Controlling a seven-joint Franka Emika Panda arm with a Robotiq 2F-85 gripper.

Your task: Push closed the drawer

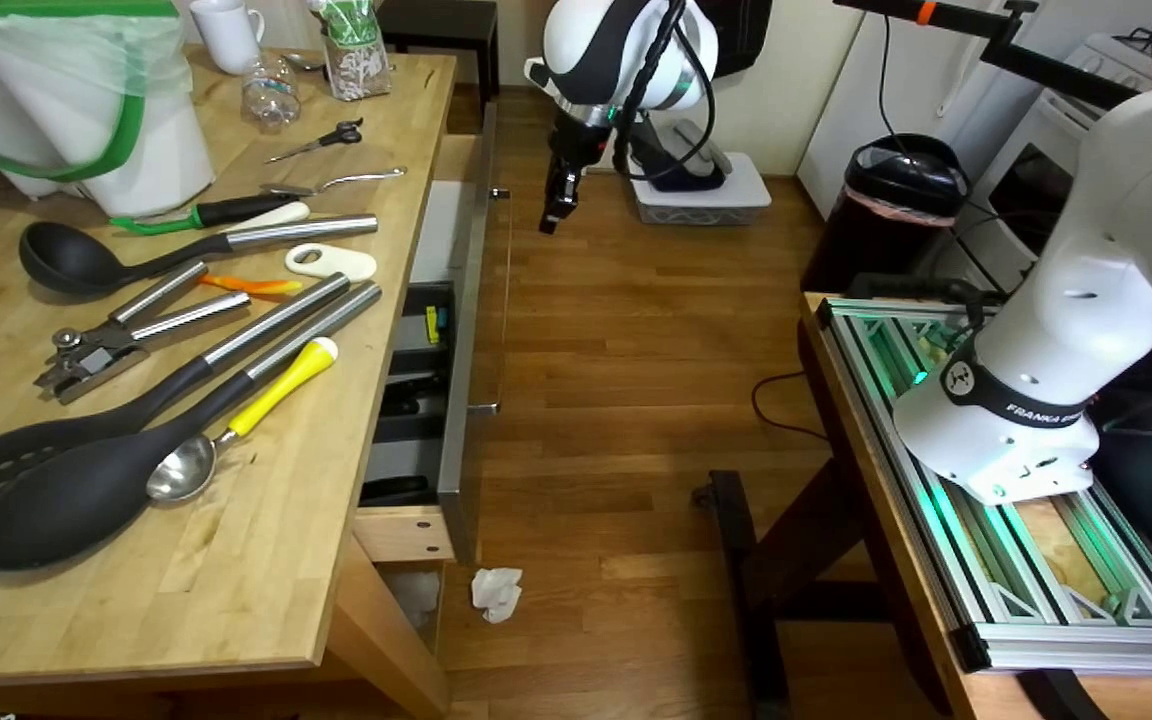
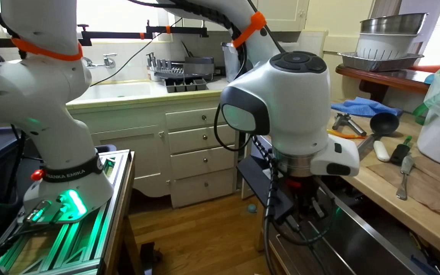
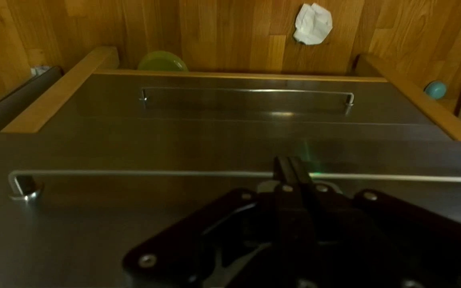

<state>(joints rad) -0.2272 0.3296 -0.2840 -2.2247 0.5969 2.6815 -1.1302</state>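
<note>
The drawer [image 1: 468, 400] is pulled out from under the wooden table, with its grey front standing away from the table edge. A dark divided tray [image 1: 417, 420] with black-handled items shows inside. The front panel also shows in an exterior view [image 2: 361, 225] and fills the lower wrist view [image 3: 106, 228], with its long bar handle [image 3: 134, 173]. My gripper [image 1: 550, 220] hangs outside the drawer, in front of the panel towards its far end, apart from it in that view. In the wrist view the gripper [image 3: 293, 162] has its fingertips together over the bar handle, with nothing between them.
The wooden table [image 1: 266, 540] carries several utensils, a white container [image 1: 151, 130] and a mug [image 1: 226, 35]. A lower metal front with a handle [image 3: 246, 90] lies below the drawer. Crumpled paper [image 1: 496, 593] is on the floor. The robot's base table [image 1: 871, 480] stands opposite.
</note>
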